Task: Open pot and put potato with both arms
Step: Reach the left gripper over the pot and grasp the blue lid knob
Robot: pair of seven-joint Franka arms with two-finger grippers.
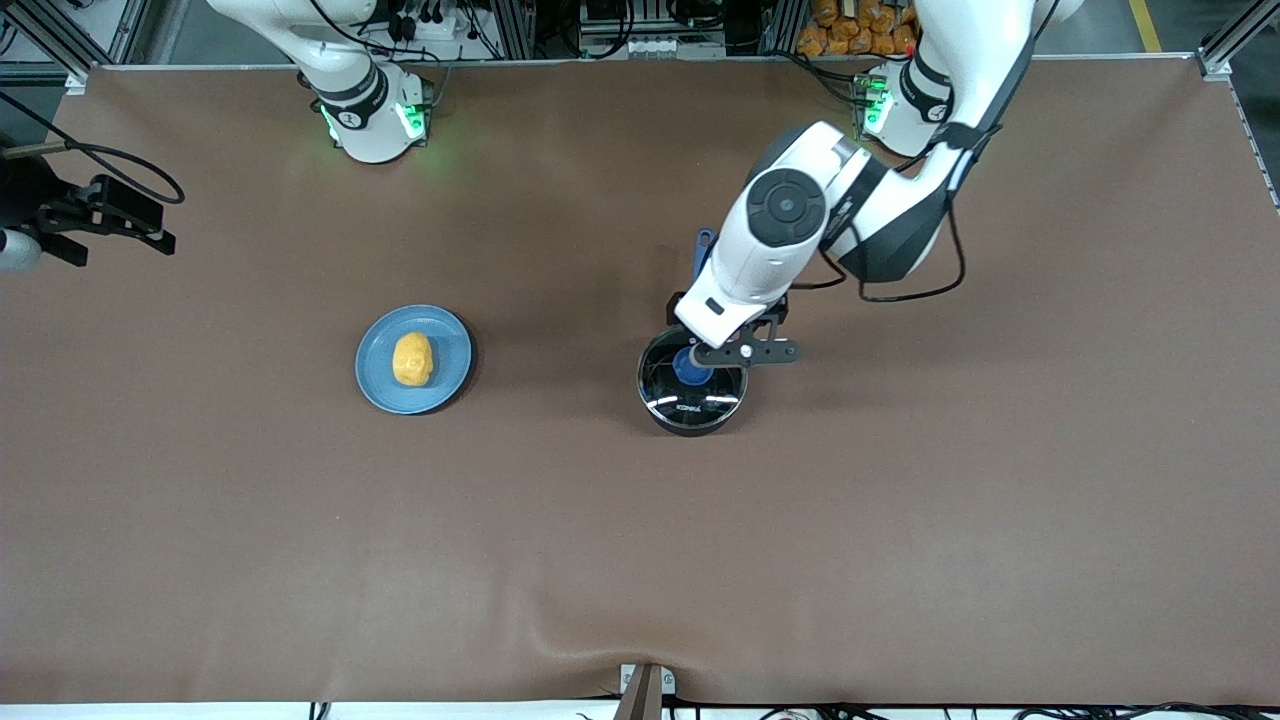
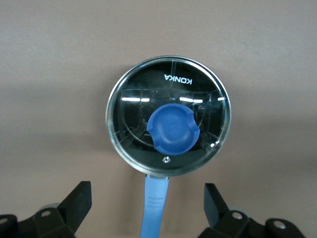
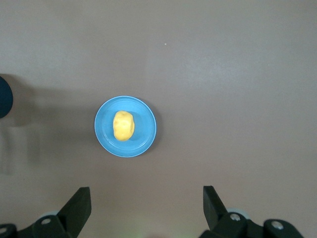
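L gripper [image 2: 147, 208] spread wide, hovering over pot [image 1: 693, 385]; lid [image 2: 168, 116] on, blue knob [image 2: 172, 130] not yet between fingers. Step: lid grab. Next: drop straight, centre on knob, pinch. R gripper [image 3: 146, 208] spread, waiting high over table; potato [image 1: 412, 359] on plate [image 1: 450, 345], toward R arm's end.

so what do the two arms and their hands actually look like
Both arms are bulky, rounded white shells with dark grey joints. The left arm has a round dark grey cap on its wrist joint and loose black cables looping beside it. The right arm shows a black band at its base; both bases glow green. The left hand and right hand are black with two blocky fingers each.
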